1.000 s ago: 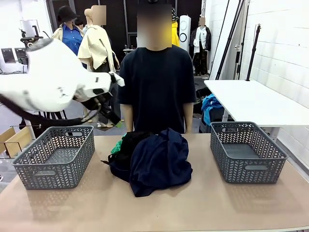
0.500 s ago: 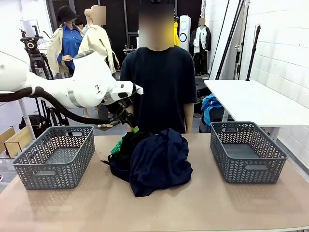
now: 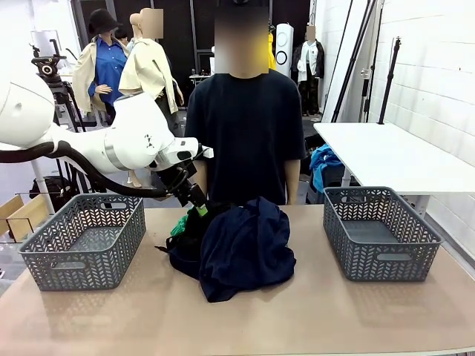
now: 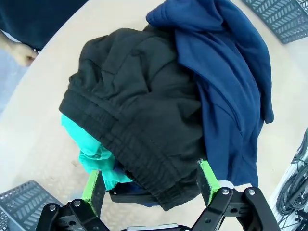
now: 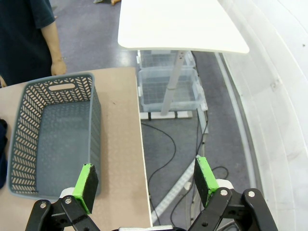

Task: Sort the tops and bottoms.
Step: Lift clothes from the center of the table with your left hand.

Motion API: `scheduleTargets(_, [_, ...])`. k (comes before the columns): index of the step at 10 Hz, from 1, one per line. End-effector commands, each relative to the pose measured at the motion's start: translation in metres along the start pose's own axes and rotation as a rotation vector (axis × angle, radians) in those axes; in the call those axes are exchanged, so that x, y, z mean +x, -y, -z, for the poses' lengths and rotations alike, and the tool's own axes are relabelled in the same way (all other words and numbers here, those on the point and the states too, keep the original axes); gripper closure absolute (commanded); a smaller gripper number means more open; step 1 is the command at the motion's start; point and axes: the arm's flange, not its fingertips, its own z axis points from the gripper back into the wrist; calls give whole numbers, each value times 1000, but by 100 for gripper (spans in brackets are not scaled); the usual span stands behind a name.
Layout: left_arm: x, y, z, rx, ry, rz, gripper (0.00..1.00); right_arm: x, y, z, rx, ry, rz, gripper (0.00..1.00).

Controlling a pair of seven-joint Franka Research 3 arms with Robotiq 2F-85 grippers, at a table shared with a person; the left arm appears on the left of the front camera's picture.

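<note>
Hovers with left end effector [image 4: 150, 183] wide open over the black garment [image 4: 139, 106] atop the heap [image 3: 249, 248] on the desk [image 3: 334, 319] — first pick pending, probably calls for lowering and pinching that cloth alone.

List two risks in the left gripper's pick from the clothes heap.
The open left gripper straddles both the black garment and the green garment under it, so it may lift two at once. The navy garment overlaps the black one and could be dragged along.
</note>
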Motion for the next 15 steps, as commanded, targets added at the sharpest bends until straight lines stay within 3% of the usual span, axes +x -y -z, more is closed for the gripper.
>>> scheduleTargets(1, [-8, 1, 5, -69, 4, 17, 0, -1, 2, 2, 5, 0, 6, 0])
scheduleTargets(4, [-8, 1, 20, -35, -18, 8, 0, -1, 2, 2, 5, 0, 6, 0])
scheduleTargets(5, [-9, 2, 21, -30, -18, 21, 6, -1, 2, 2, 5, 0, 6, 0])
scheduleTargets(10, [-10, 1, 18, -32, -15, 22, 100, -1, 2, 2, 5, 0, 6, 0])
scheduleTargets(15, [-10, 4, 13, -32, -7, 33, 100, -1, 2, 2, 5, 0, 6, 0])
